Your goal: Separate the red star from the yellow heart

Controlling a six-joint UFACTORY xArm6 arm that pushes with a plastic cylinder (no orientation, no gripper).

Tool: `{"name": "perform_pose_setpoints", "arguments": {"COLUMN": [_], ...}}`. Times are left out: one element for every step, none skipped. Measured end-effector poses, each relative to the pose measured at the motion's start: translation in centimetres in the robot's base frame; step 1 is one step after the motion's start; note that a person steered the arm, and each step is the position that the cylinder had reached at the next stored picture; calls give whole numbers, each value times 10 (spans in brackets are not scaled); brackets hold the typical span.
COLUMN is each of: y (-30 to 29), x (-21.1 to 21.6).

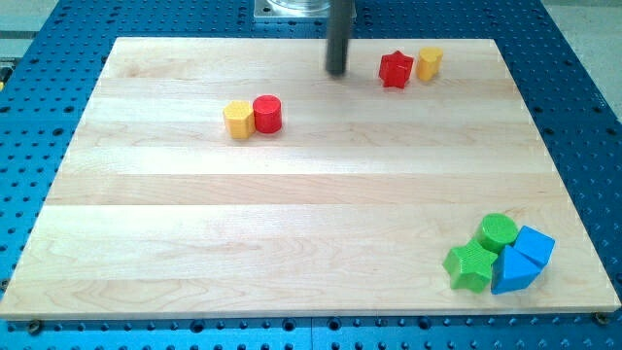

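Note:
The red star [395, 69] lies near the view's top right on the wooden board [292, 214]. The yellow heart [430, 63] lies just to its right, with a small gap between them. My tip [336, 72] is to the left of the red star, a short way off and not touching it.
A yellow block [238, 120] and a red cylinder [267, 114] touch each other at the upper left middle. At the bottom right sit a green cylinder [498, 231], a green star [470, 265] and two blue blocks [521, 260] in a cluster.

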State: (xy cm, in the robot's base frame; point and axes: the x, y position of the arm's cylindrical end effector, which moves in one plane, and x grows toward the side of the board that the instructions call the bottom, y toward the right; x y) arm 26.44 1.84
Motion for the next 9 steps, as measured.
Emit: {"name": "perform_pose_setpoints", "arguments": {"y": [16,107,204,238,198,144,99,174,225], "x": [-31,-72,-72,-51,-9,29,42,24,-8]}}
